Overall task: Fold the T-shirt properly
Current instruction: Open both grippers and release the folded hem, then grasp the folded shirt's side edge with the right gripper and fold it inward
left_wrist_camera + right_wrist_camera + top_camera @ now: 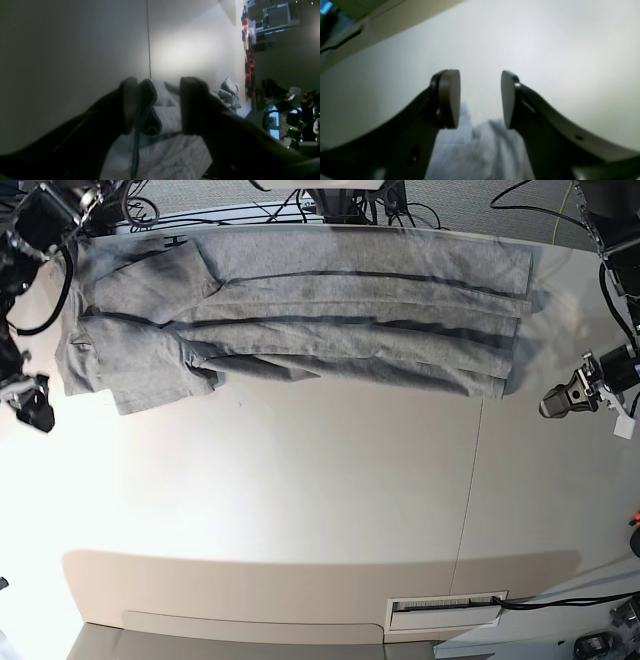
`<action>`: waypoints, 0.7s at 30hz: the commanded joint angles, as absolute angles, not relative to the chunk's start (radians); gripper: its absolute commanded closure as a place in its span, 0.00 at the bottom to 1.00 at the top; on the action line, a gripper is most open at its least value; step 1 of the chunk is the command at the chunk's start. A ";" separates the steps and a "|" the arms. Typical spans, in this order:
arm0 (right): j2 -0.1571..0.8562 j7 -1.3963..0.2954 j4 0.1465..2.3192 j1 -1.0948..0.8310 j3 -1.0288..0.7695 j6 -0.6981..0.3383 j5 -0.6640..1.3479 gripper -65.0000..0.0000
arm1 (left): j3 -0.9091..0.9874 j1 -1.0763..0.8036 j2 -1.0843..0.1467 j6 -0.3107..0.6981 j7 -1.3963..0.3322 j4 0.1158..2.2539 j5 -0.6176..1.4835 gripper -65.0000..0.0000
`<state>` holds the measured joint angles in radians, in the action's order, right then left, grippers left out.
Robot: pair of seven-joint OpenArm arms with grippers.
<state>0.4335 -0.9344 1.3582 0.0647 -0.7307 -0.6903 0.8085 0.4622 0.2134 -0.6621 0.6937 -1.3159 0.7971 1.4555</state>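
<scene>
- Though creased and gathered into long folds, can be seen as a single grey mass: the T-shirt point(350, 292), lying along the robot-side edge of the counter point(300, 490).
- Runs lengthwise in layered bands parallel to that edge, with a loose, rumpled flap point(155, 375) near the counter's right corner on the robot side, angled out toward the middle.
- Ends toward the robot's left in stacked, fairly straight edges, beside a thin seam point(468, 490) running across the counter from there toward the opposite edge.
- Have the left pincer point(160, 105) standing partly open and empty, just off those stacked edges, toward the counter's left edge; show two gaping folds of fabric beyond the fingertips in the left wrist view.
- Have the right pincer point(480, 100) partly open too, gripping nothing, near the flap and apart from the fabric, toward the counter's right edge.
</scene>
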 commanded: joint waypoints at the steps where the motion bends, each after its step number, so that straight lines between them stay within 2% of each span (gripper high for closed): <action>1: 0.458 -0.886 1.374 0.094 -0.702 -0.698 0.796 0.59 | 0.469 0.233 -0.687 0.698 -1.296 0.812 1.484 0.53; 3: 0.458 -0.851 1.374 0.119 -0.620 -0.698 0.695 0.59 | 0.469 0.233 -0.683 0.698 -1.283 0.812 1.484 0.52; 5: 0.457 -0.837 1.372 0.135 -0.520 -0.678 0.622 0.49 | 0.469 0.233 -0.677 0.698 -1.282 0.812 1.484 0.52; 7: 0.457 -0.807 1.372 0.139 -0.417 -0.603 0.564 0.39 | 0.469 0.233 -0.675 0.698 -1.283 0.812 1.484 0.52; 12: 0.456 -0.749 1.368 0.139 -0.270 -0.458 0.427 0.39 | 0.469 0.233 -0.676 0.698 -1.283 0.812 1.484 0.52; 17: 0.457 -0.751 1.234 0.162 -0.270 -0.454 0.468 0.39 | 0.469 0.233 -0.676 0.698 -1.282 0.812 1.484 0.52; 21: 0.457 -0.754 1.066 0.203 -0.270 -0.541 0.566 0.39 | 0.469 0.233 -0.676 0.698 -1.282 0.812 1.484 0.52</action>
<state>0.4381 -0.7536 1.0504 0.1833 -0.2684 -0.5411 0.5697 0.4622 0.2138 -0.6483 0.6933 -1.2915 0.7986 1.4559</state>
